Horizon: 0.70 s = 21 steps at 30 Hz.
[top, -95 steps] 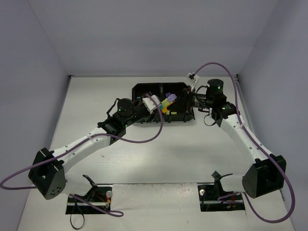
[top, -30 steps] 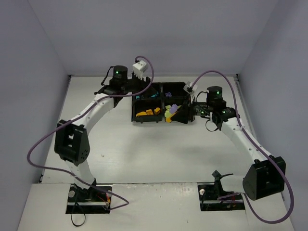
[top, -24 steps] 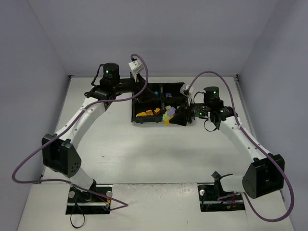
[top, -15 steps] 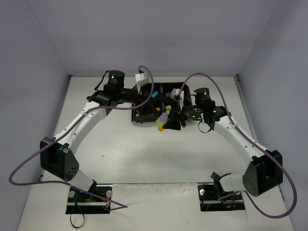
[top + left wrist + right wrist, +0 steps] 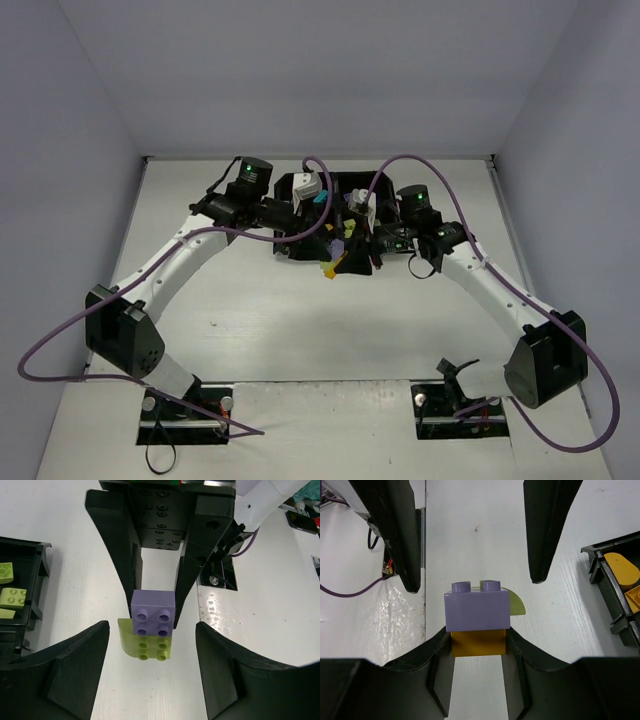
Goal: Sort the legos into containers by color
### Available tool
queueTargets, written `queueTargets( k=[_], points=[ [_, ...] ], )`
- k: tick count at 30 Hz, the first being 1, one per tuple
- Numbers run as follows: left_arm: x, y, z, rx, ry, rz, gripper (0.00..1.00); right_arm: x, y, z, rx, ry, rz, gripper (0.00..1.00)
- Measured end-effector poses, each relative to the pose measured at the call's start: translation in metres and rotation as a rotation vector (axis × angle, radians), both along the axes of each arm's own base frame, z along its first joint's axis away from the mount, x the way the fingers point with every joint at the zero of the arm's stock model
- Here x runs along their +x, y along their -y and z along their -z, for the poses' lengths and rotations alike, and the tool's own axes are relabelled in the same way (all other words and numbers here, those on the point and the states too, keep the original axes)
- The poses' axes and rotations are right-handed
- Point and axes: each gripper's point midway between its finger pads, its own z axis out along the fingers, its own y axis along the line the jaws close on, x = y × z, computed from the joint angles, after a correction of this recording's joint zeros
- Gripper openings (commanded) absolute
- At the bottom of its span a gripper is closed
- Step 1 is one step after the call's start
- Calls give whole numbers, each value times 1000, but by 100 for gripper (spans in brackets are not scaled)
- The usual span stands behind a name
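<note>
— How far along are we?

— Reading from the left: in the left wrist view the tray (image 5: 41,562) shows a compartment with lime legos (image 5: 12,597) lying in it, so we judge that colour largely sorted; our left gripper (image 5: 151,625) stands open, one finger on each side of the stack (image 5: 152,630), touching nothing.

— And the stack itself?

— Three colours locked together: a purple brick (image 5: 152,612), a lime brick (image 5: 145,647) joined to it, and an orange brick (image 5: 478,642) on the purple one's other side; it hangs above the table (image 5: 470,530), just beside the tray's near edge; our right gripper (image 5: 478,639) is clamped on it, pinching the orange brick.

— What is left?

— In the right wrist view, orange legos (image 5: 620,570) lie in another compartment; in the top view a cyan piece (image 5: 320,197) shows in a far one; the arms hide the rest. We reckon we are close to done — the stack must be pulled apart and each brick dropped with its own colour.
</note>
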Motion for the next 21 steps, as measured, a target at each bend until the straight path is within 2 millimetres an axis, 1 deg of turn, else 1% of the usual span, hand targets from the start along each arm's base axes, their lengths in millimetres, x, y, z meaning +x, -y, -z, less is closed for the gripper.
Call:
queueTargets(
  k=[5, 9, 10, 15, 17, 21],
  points=[
    [-9, 2, 4, 13, -2, 31, 63, -2, -2, 0, 0, -1, -7, 0],
    [-10, 7, 2, 7, 12, 42, 60, -4, -3, 0, 0, 0, -13, 0],
    [-8, 8, 2, 4, 15, 40, 56, -4, -3, 0, 0, 0, -14, 0],
    [-5, 10, 0, -4, 24, 32, 52, -4, -4, 0, 0, 0, -16, 0],
    [-4, 11, 0, -6, 25, 31, 47, -5, -4, 0, 0, 0, -19, 0],
    [-2, 12, 4, -5, 8, 35, 42, -5, -4, 0, -1, 0, -19, 0]
  ],
)
